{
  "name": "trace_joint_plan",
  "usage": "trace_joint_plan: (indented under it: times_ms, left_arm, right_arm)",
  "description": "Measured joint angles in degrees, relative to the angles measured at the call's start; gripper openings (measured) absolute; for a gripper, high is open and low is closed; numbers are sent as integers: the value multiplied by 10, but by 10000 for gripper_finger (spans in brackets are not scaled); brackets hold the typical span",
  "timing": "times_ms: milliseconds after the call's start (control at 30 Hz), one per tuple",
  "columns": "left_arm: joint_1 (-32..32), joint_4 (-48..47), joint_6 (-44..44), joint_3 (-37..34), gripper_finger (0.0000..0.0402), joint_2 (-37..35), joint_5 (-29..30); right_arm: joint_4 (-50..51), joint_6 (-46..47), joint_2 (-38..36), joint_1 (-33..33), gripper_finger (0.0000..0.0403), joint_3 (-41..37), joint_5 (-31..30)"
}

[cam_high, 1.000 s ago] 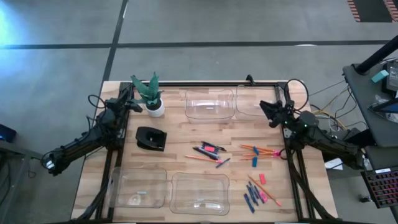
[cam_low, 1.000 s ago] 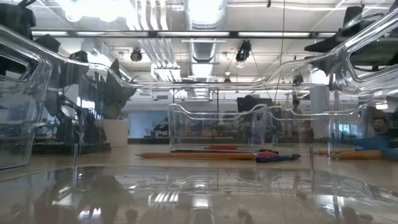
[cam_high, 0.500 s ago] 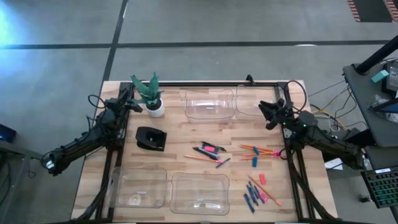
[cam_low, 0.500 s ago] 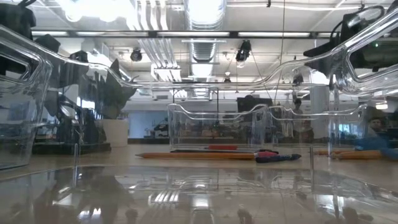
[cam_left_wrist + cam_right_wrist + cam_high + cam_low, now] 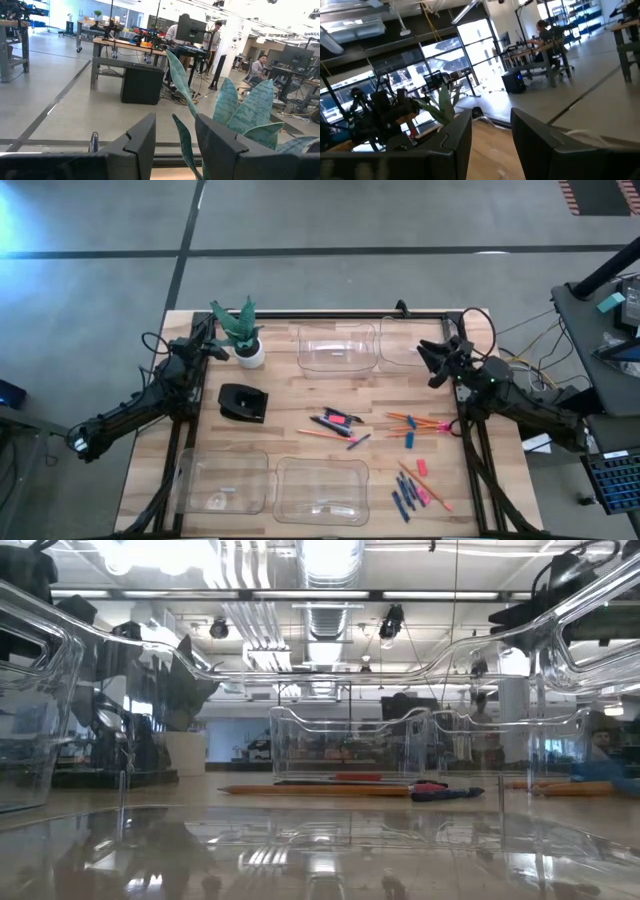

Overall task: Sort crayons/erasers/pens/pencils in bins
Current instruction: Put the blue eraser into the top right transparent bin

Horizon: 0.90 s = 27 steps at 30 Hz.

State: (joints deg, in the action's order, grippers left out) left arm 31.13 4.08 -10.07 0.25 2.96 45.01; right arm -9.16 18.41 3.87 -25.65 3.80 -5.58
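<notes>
Several orange pencils (image 5: 415, 420) with pink ends, black pens (image 5: 330, 423), dark-blue crayons (image 5: 405, 498) and small erasers (image 5: 421, 467) lie loose on the wooden table's middle and near right. One pencil (image 5: 320, 790) also shows in the low view. Four clear bins rest on the table: two at the far edge (image 5: 336, 346) (image 5: 410, 340) and two at the near edge (image 5: 225, 480) (image 5: 320, 490). My left gripper (image 5: 207, 345) is open and empty at the far left, beside a potted plant. My right gripper (image 5: 434, 361) is open and empty above the far right bin's near corner.
A potted plant (image 5: 240, 335) in a white pot stands at the far left. A small black box-like object (image 5: 242, 402) sits near it. People and workbenches show in the room beyond the table (image 5: 260, 65).
My right gripper has turned slightly above the far right bin. Nothing on the table has moved.
</notes>
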Motion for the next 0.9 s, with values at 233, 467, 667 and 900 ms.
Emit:
trace_joint_plan:
  times_ms: [233, 467, 667, 900]
  left_arm:
    - [0, 0, 0, 0, 125, 0, 0]
    - [0, 0, 0, 0, 125, 0, 0]
    - [0, 0, 0, 0, 125, 0, 0]
    - [0, 0, 0, 0, 125, 0, 0]
  right_arm:
    - [110, -7, 76, 0, 128, 77, -2]
    - [237, 13, 194, 0, 128, 170, -4]
    - [345, 52, 299, 0, 128, 245, -4]
    - [439, 87, 408, 22, 128, 309, 2]
